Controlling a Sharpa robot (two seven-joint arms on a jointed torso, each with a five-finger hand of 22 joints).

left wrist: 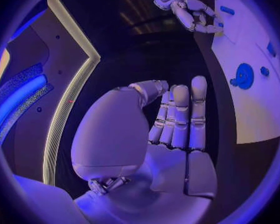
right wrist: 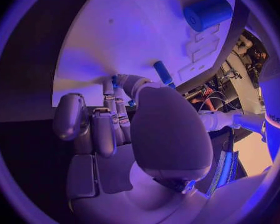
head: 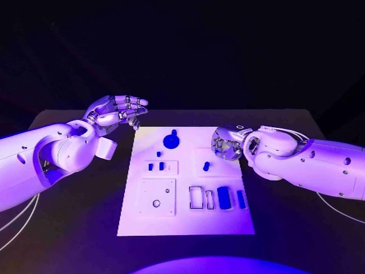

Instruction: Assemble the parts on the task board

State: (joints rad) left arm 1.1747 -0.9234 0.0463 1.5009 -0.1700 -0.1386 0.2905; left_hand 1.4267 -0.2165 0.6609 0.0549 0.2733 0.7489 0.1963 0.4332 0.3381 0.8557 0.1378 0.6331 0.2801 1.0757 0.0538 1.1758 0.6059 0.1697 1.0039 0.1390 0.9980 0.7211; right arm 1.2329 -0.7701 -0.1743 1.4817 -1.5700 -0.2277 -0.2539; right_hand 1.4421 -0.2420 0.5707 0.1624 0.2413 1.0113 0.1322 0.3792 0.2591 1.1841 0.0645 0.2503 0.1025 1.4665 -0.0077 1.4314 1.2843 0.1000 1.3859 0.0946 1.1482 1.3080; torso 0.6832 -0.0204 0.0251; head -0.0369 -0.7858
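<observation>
The white task board [head: 186, 222] lies in the middle of the table. A large blue round part [head: 171, 140] stands near its far edge. A small blue peg [head: 206, 166] lies in a square plate, and two longer blue parts [head: 223, 197] sit in slots at the near right. My right hand [head: 230, 142] reaches down at the board's right edge. Its thumb and fingers [right wrist: 109, 92] pinch a small blue part [right wrist: 114, 80], mostly hidden, beside the peg [right wrist: 164, 73]. My left hand [head: 117, 111] hovers off the far-left corner, holding nothing, its fingers [left wrist: 180, 114] straight.
Two small blue pieces [head: 155, 166] and a tiny one [head: 158, 153] sit on the board's left half, above a plate with a ring hole [head: 156, 203]. White cables [head: 14, 220] trail on the black table beside each arm.
</observation>
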